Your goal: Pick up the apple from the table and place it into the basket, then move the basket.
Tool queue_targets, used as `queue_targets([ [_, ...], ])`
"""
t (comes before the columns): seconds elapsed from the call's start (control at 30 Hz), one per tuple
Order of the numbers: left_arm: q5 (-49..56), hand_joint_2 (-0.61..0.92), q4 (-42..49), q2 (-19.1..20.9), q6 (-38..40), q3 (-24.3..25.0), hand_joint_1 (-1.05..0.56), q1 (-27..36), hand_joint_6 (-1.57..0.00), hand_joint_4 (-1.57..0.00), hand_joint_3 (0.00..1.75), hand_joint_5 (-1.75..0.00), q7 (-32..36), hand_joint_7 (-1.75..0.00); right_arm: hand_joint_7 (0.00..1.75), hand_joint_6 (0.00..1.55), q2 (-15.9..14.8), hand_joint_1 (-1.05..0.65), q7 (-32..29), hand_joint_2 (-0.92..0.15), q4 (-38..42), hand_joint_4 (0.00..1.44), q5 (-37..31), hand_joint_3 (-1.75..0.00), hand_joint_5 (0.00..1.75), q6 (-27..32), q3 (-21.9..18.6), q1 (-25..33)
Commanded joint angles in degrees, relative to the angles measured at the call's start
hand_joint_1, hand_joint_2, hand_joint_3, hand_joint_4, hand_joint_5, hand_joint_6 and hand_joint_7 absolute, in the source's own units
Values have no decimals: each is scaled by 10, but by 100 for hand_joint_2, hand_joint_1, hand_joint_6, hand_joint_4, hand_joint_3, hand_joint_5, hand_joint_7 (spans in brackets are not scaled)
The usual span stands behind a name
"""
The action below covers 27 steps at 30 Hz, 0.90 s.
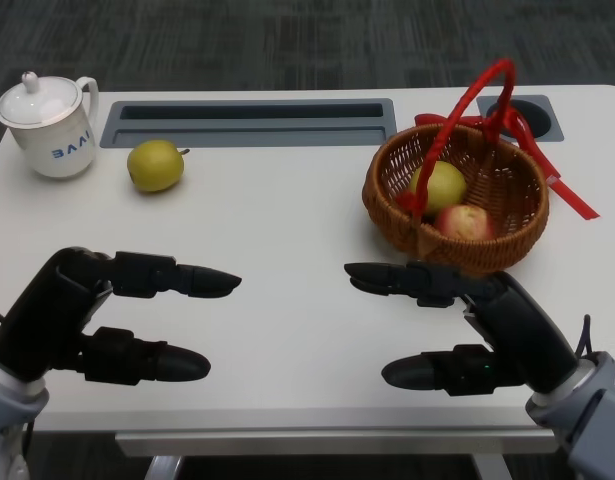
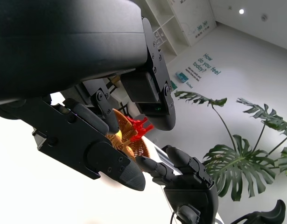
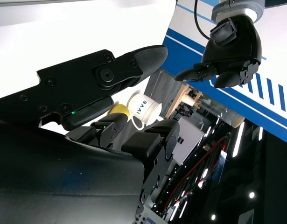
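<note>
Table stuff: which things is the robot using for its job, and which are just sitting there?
For the job: the apple, already in the basket; the left hand and right hand, both holding nothing.

Just lying about: the lidded mug, the yellow-green fruit on the table, another yellow-green fruit in the basket.

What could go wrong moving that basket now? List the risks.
1. The basket holds two loose fruits, the apple and a yellow-green fruit; a tilt could roll them out.
2. The right hand is open and near the basket's rim; its fingers might push the basket rather than grip it.
3. The red ribbon trails outside and could snag.
</note>
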Motion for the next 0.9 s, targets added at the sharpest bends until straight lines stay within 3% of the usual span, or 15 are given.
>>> queue_targets([
  [0.03, -3, 71, -3, 9, -6, 6, -46, 7, -96, -106, 0, -1, 3, -1, 1, 69, -1, -45, -7, -82, -7, 75, 3, 0, 1, 5, -8, -2],
  [0.9, -3, 71, 7, 11, -15, 7, -43, -4, -98, -108, 0, 0, 1, 0, 1, 73, -3, -42, -6, -81, -10, 79, 14, 0, 1, 1, -16, 0],
])
